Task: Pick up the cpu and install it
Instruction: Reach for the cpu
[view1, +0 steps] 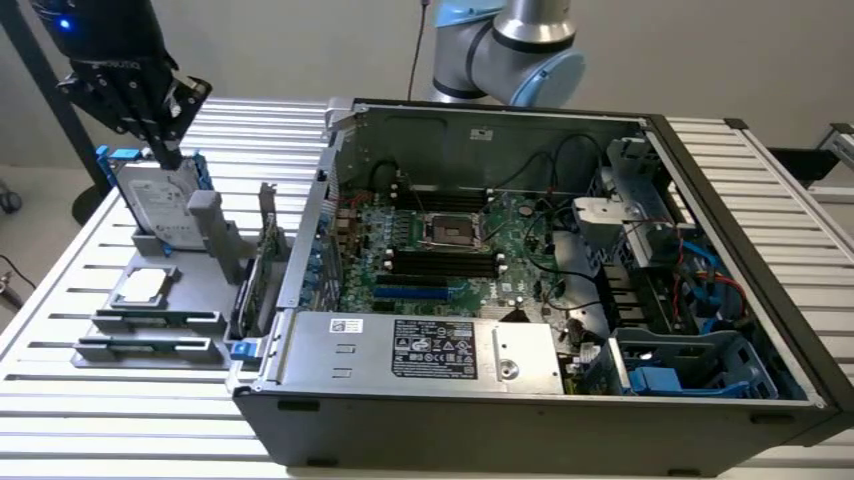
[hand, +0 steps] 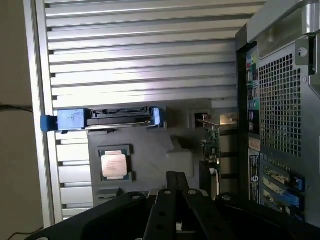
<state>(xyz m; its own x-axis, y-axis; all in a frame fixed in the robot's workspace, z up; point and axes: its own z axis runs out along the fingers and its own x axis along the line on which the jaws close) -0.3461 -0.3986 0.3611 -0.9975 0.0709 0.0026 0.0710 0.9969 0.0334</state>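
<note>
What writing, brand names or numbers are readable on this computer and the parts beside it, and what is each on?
None can be read.
Black label on the power supply: print too small.
White sticker beside it: too small.
cpu: top marking blurred.
Stickers on the computer case back: blurred.

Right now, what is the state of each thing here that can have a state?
hand: shut, holding nothing
cpu: lying flat in the grey holder, not picked up
hard drive: standing on edge in the holder
computer case: open, side cover off
cpu socket: empty
</note>
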